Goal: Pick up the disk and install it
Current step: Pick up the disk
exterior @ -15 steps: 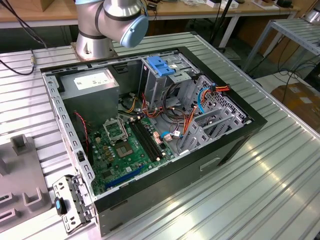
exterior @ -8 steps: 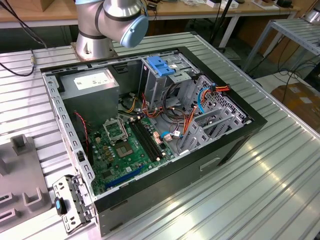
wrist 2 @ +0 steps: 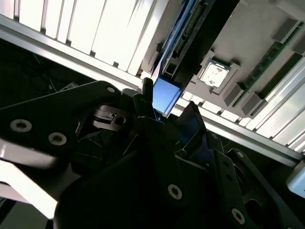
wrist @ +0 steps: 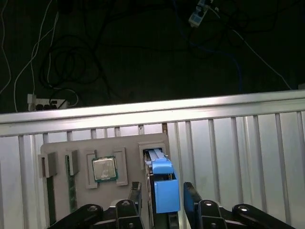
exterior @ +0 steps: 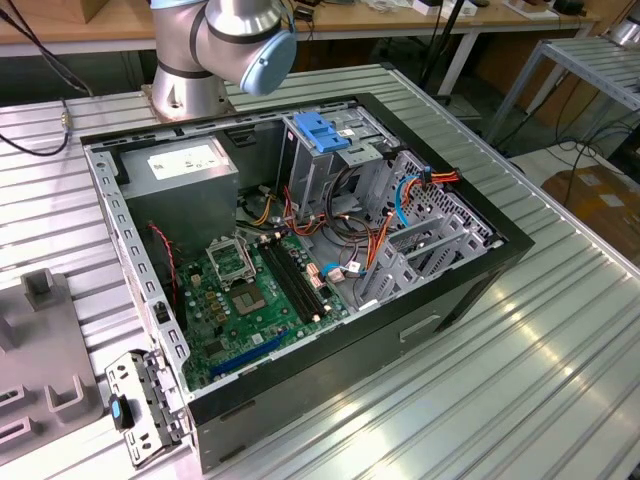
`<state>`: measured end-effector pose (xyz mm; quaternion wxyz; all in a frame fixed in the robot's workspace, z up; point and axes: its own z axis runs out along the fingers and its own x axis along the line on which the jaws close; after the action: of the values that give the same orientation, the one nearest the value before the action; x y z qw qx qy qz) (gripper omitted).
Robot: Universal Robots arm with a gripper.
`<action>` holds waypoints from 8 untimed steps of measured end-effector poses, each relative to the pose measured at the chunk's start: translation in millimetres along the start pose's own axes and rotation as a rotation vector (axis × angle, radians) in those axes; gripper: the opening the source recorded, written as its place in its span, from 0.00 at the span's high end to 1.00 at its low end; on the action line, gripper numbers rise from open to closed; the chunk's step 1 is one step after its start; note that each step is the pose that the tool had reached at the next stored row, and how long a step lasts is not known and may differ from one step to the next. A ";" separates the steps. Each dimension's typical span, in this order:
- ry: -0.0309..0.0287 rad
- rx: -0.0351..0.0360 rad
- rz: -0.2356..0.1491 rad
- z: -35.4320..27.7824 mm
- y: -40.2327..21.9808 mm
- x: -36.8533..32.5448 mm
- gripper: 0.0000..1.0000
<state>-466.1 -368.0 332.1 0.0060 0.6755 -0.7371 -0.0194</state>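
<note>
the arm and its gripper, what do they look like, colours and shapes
The arm is built of thick, rounded silver-grey metal joints, one of them closed by a pale blue round cap. The gripper is black, made of angular linkage bars pinned with silver screws and ending in two narrow dark fingers.

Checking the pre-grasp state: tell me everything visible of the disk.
In the first wrist view the disk stands on edge in a slot of the grey fixture tray, beside a processor chip. Its exposed end is bright blue plastic, with pale rails behind. The open gripper straddles that blue end; whether the fingers touch it cannot be told.
</note>
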 end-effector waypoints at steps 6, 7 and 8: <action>0.0015 0.0027 -0.046 10.8 -0.6 0.2 0.52; 0.0023 0.0033 -0.070 12.0 -0.6 0.3 0.52; 0.0026 0.0037 -0.083 12.9 -0.6 0.4 0.52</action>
<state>-465.9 -368.2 319.3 0.0049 0.7054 -0.7086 -0.0174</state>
